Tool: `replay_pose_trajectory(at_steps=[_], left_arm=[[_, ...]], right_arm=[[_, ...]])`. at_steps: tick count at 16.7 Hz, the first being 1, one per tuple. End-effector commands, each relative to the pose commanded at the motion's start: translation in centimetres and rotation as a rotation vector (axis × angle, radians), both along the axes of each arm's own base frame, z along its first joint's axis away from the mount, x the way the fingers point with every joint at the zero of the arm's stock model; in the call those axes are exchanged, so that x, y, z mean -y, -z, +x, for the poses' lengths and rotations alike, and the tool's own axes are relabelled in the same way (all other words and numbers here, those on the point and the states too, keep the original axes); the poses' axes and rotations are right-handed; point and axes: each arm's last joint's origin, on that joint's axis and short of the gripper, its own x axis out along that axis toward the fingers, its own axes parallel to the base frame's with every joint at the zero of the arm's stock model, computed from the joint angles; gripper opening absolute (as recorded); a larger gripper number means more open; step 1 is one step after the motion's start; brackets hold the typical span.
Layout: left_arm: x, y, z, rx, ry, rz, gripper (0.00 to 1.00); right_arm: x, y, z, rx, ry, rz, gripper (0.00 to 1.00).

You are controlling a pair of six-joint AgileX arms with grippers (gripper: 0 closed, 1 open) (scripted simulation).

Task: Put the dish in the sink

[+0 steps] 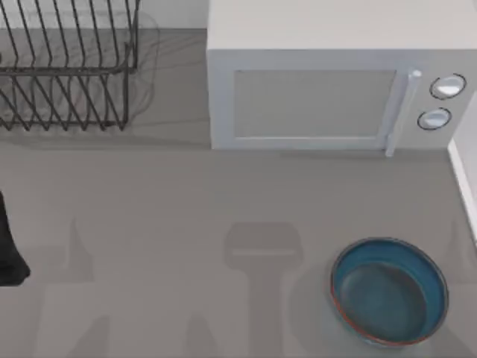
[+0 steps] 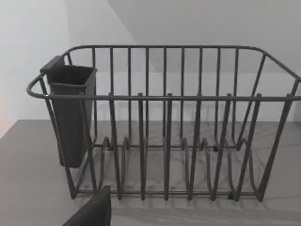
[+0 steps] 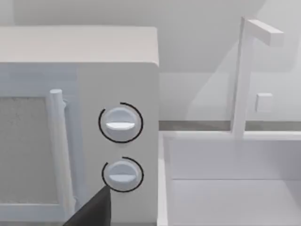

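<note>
A grey counter (image 1: 186, 216) is observed. Carried directly on it: a wire dish rack (image 1: 67, 67) at rear left, a white microwave (image 1: 335, 82) at rear right, and the dish (image 1: 389, 291) at front right.

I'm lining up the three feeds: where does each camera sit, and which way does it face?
Top view: above the table, looking down on the dish, microwave and dish rack; left arm at the left edge.
Left wrist view: faces the dish rack; dark finger.
Right wrist view: faces the microwave and sink; dark finger.
Both wrist views share their main objects with the top view.
</note>
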Motion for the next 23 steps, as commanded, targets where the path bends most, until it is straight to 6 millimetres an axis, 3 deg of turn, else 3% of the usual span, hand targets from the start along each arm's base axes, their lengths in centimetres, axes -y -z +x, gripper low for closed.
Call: replay_pose_trajectory(at_steps=[5,9,17,23], left_arm=[[0.0,0.0,0.0,0.000,0.000,0.000,1.00],[0.0,0.0,0.0,0.000,0.000,0.000,1.00],[0.0,0.0,0.0,0.000,0.000,0.000,1.00],[0.0,0.0,0.0,0.000,0.000,0.000,1.00]], right_arm=[[-0.3,-1.0,0.1,-0.065,-0.023,0.022,1.00],[-1.0,-3.8,0.9,-0.309,-0.073,0.077,1.00],[-5.0,-6.8,7.4,-1.110,-0.085,0.099,1.00],[-8.8,-7.0,11.9,-1.490,-0.017,0.032,1.00]])
